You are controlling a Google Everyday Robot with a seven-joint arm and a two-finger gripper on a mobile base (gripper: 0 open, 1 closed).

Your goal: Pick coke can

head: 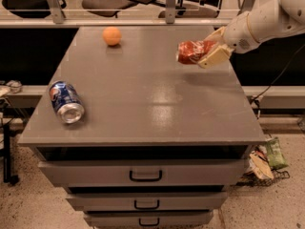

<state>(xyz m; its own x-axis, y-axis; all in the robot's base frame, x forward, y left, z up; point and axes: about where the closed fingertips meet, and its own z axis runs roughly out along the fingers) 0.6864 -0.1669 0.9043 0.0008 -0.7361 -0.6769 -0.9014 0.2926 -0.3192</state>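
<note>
The coke can (191,51) is a small red dented can, held on its side above the far right part of the grey table top (147,94). My gripper (211,49) comes in from the right on a white arm and is shut on the can, with one beige finger (213,57) below it and one above. The can is lifted off the surface and casts a shadow beneath it.
A blue can (66,102) with a silver end lies on its side near the front left. An orange ball (112,36) sits at the far left. The table has drawers (145,175) in front. Chairs and a rail stand behind; bags lie on the floor at right (267,159).
</note>
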